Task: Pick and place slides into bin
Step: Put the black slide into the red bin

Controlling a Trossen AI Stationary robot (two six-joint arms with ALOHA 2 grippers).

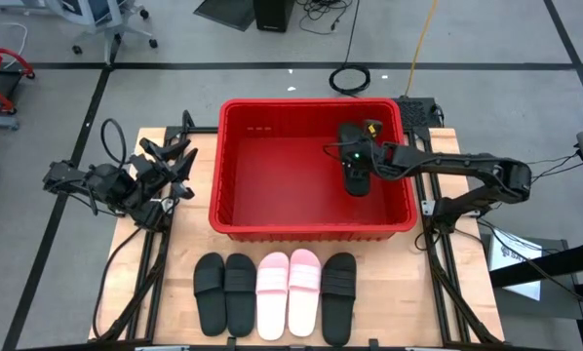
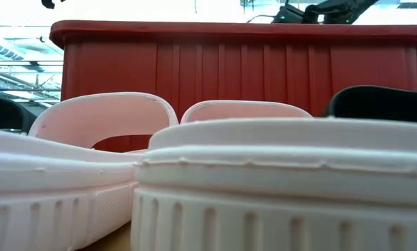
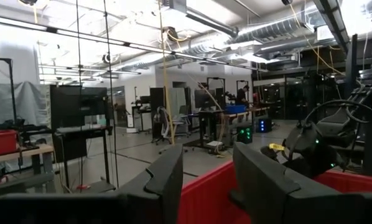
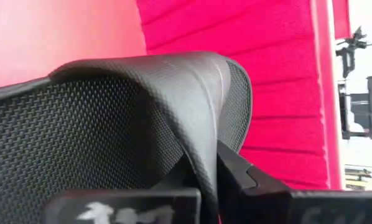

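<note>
Inside the bin (image 1: 235,185), right gripper (image 1: 354,168) clasps black slide (image 1: 356,179).

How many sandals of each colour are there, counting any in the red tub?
Black slides: 4, three in the row on the table and one held by the right gripper over the bin
Pink slides: 2
Total: 6

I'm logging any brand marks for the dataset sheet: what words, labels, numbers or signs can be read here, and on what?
None can be read.
Black slide held in the right end effector over the red bin: woven texture only, no mark.
Pink slides and black slides in the row on the table: no print shows.
White smear at the right wrist view's lower edge: too blurred to read.
Left end effector: no label.
</note>
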